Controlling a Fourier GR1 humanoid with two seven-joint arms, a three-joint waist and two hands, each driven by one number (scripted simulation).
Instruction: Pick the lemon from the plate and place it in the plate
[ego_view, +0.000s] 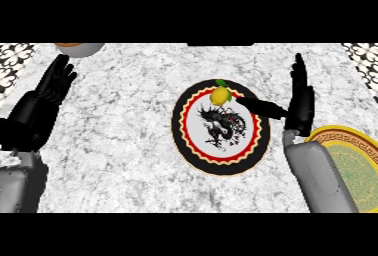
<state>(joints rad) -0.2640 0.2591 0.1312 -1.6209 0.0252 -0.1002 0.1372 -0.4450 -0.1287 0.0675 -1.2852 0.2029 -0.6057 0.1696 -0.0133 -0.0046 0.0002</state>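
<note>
On the far rim of the black dragon plate (220, 167) sat the lemon (221, 95), not yet lifted; the green-and-gold plate (363, 145) waited near right. Beside it stood the right hand (298, 102), fingers straight, thumb reaching toward the fruit, holding nothing. At the left edge rested the left hand (40, 105), open.

a pale marbled bench (125, 150) fills the view. at its far left edge sits a grey bowl (79, 48) with an orange inside, cut off by the frame. patterned black-and-white tiling (13, 65) runs along the left side and shows again at the far right corner.
</note>
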